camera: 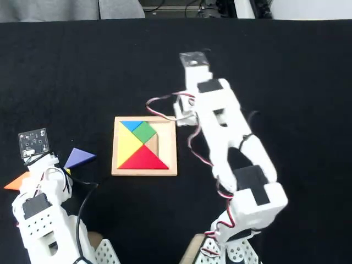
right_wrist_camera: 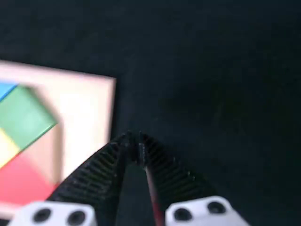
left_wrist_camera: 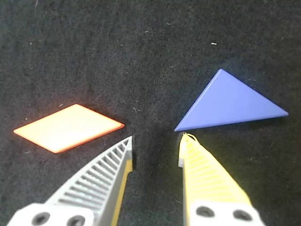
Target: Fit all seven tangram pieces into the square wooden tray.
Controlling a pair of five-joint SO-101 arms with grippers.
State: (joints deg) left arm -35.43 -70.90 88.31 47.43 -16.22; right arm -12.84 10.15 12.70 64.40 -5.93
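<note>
The square wooden tray (camera: 172,148) lies mid-table and holds a blue, a green (camera: 144,132), a yellow and a red piece (camera: 143,159), with bare wood on its right side. A purple-blue triangle (left_wrist_camera: 230,103) and an orange parallelogram (left_wrist_camera: 68,127) lie flat on the black cloth to the tray's left. My left gripper (left_wrist_camera: 157,141) hovers open between those two pieces, touching neither. My right gripper (right_wrist_camera: 139,143) is shut on nothing, just off the tray's (right_wrist_camera: 89,103) right edge near its far corner.
Black cloth covers the whole table (camera: 275,82). The right arm (camera: 225,137) stretches from the front edge along the tray's right side. The left arm's base (camera: 38,220) sits at the front left, close to the orange parallelogram (camera: 16,181) and the triangle (camera: 80,158).
</note>
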